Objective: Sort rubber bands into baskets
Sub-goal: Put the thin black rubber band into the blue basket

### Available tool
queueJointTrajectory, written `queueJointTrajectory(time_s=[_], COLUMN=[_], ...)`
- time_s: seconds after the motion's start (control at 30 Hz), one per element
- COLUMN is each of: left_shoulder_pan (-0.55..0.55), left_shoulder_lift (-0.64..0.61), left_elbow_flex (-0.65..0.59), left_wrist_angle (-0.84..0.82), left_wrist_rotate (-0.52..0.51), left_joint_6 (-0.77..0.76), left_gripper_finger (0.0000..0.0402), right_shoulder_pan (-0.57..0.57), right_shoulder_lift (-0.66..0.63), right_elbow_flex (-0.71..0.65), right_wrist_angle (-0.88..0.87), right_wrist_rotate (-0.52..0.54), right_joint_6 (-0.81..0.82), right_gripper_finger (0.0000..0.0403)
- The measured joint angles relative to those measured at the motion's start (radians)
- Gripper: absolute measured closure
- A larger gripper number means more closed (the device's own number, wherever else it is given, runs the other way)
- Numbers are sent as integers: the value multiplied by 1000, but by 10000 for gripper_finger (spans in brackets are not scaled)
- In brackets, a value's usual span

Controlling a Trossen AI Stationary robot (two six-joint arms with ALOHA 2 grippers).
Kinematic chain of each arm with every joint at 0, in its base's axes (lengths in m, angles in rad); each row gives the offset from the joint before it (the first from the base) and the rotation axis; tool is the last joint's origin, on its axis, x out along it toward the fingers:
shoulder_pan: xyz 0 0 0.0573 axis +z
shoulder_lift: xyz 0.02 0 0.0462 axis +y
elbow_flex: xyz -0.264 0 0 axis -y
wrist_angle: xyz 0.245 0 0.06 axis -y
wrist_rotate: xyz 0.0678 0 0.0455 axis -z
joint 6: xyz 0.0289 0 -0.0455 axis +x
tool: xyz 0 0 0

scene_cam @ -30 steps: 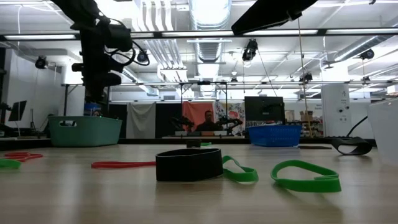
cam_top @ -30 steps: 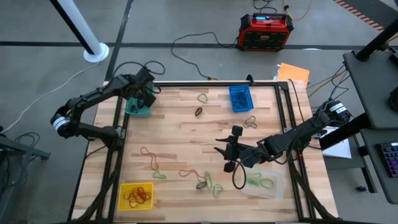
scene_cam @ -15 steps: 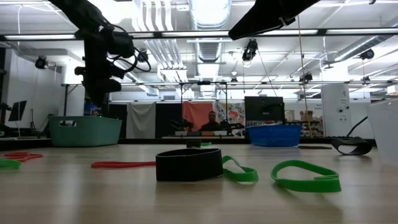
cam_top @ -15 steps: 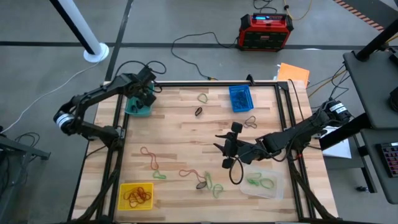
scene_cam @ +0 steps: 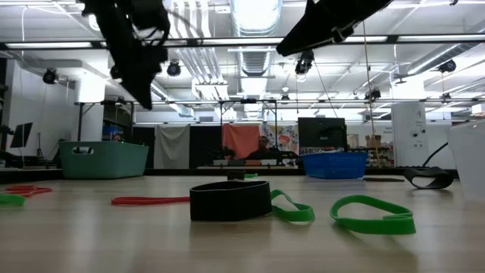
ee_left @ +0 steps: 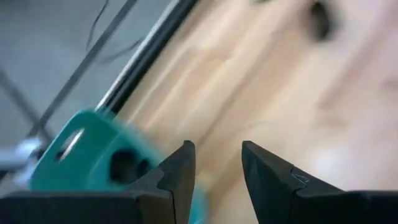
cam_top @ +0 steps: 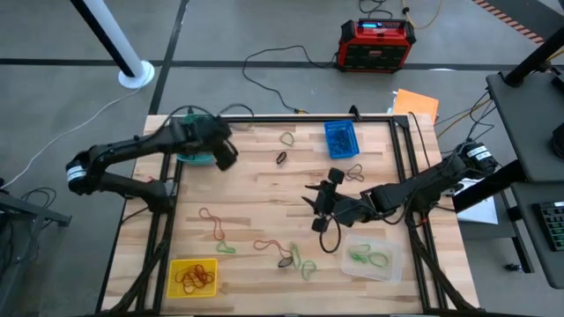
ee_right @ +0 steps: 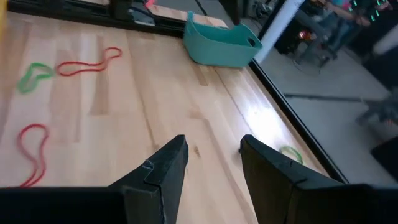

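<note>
Thin, floppy rubber bands [cam_top: 291,255] in red, green and black lie scattered around 6 o'clock of the wooden table [cam_top: 256,189], so they're light and limp; best pinched across one strand. The left gripper [cam_top: 225,154] hangs at 10 o'clock beside the teal plastic basket [cam_top: 192,158], fingers narrowly apart and empty. The right gripper [cam_top: 322,207] hovers mid-table, also slightly parted, holding nothing.

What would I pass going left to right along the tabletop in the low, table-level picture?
Teal basket → long red rubber band → wide black rubber band → small green rubber band → larger green rubber band → black rubber band at far right. The blue basket stands behind the green ones.
</note>
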Motion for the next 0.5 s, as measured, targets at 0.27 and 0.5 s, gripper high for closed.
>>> queueJointTrajectory(time_s=[0.27, 0.5], left_shoulder_pan=[-327, -508], left_shoulder_lift=[-25, -25], left_elbow_flex=[0, -1], left_wrist_angle=[43, 101], left_wrist_rotate=[3, 2], left_joint_6=[2, 4], left_gripper_finger=[285, 285], right_shoulder_pan=[-140, -333], right_shoulder_lift=[-21, -28], right_elbow_flex=[26, 69], right_wrist_angle=[-196, -490], right_wrist_rotate=[-54, -355], right_joint_6=[239, 482], right_gripper_finger=[257, 257])
